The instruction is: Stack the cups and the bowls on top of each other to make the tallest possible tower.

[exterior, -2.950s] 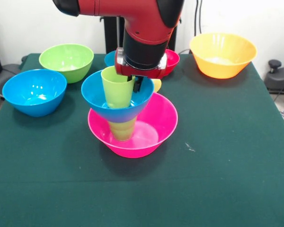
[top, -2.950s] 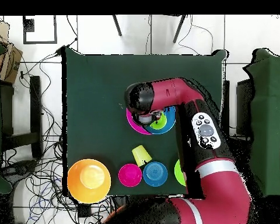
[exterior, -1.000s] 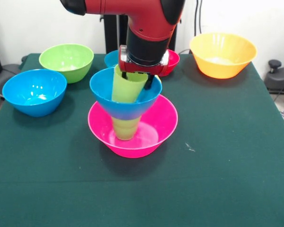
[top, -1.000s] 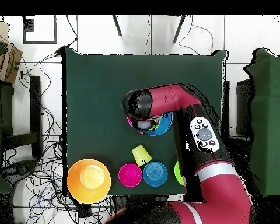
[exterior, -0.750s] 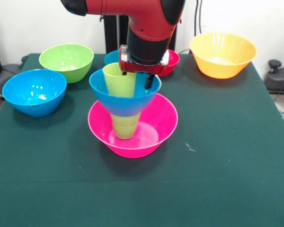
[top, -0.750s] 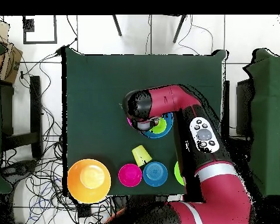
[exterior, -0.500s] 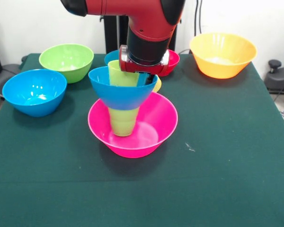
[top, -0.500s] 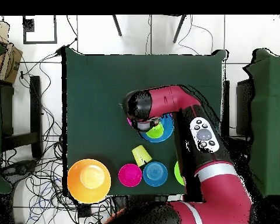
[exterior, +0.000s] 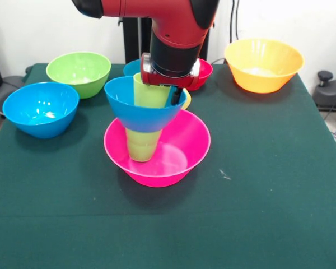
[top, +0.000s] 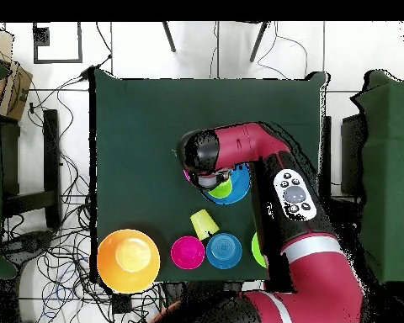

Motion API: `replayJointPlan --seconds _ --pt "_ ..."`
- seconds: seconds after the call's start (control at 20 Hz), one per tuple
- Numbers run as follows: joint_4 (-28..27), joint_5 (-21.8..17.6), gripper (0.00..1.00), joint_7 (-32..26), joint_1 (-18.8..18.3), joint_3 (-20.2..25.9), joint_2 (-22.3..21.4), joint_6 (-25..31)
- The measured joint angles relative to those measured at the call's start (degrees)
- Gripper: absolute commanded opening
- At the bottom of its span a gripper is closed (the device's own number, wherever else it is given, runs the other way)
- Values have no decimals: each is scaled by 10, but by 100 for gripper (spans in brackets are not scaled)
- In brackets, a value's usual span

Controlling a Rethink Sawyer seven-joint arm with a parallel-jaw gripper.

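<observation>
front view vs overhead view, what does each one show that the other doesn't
Only the front view shows the large blue bowl at the table's edge, the whole lime-green bowl, and the lower green cup propping up the tilted blue bowl.

Only the overhead view shows the whole yellow cup on its side, and the arm's full length.

Both show the pink bowl, the orange bowl and the small red and blue bowls.

My gripper point(exterior: 169, 92) reaches into the blue bowl point(exterior: 140, 109), beside the green cup point(exterior: 150, 92) standing in it; below, another green cup point(exterior: 140, 147) stands in the pink bowl point(exterior: 185, 147).
</observation>
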Motion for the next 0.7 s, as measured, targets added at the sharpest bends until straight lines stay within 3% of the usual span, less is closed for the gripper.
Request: replayJointPlan --seconds 0.7 --pt "6 0 100 0 -1 0 -23 0"
